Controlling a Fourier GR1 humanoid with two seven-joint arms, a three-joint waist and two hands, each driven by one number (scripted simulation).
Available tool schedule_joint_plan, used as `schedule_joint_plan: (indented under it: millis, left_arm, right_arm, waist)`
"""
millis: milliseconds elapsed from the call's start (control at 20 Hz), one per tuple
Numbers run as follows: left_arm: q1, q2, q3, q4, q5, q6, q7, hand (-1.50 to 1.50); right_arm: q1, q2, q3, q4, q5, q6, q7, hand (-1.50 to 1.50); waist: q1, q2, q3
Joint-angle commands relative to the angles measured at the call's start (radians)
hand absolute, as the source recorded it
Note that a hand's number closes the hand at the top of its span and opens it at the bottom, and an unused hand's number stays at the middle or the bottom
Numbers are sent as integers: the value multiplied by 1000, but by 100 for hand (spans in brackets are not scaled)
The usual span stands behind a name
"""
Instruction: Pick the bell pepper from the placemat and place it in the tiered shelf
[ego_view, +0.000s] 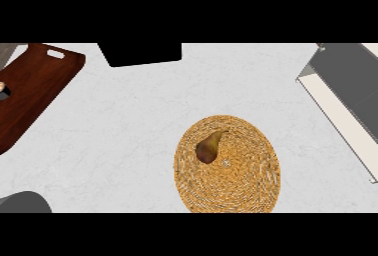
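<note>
Pepper (210, 147): lies on the woven placemat (244, 185), toward its 10 o'clock edge.
Shelf (341, 100): at 2 o'clock from the mat, well apart.
Step in hand: the reach. Best approached from above, fingers spread to either side of the pepper before closing.
Hands: neither in view; finger state cannot be told; nothing held or touched.

- We find no readable text, label, brand, number or sign anywhere in the head view.
- We see only plain surfaces: the woven placemat (227, 165), the dark wooden cutting board (33, 90) and the grey tiered shelf (347, 95) carry no writing.
- We read nothing on the bell pepper (210, 146) either, nor on the black object (140, 53) at the counter's far edge.
</note>
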Motion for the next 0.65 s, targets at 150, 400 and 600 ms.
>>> schedule_joint_plan:
  millis: [150,400,600]
  left_arm:
    - [-194,36,159,-75,-73,16,-153,0]
    - [-140,34,150,-86,-61,49,-148,0]
    - [-96,31,136,-92,-57,79,-144,0]
  right_arm:
    - [-16,-59,-51,-93,32,56,92,-150]
    - [-14,-64,-64,-138,13,149,97,-150]
    - [-23,-91,-84,-187,0,197,94,-150]
  waist:
    - [-84,-23,-5]
    - [-119,-45,-7]
    - [-155,-63,-7]
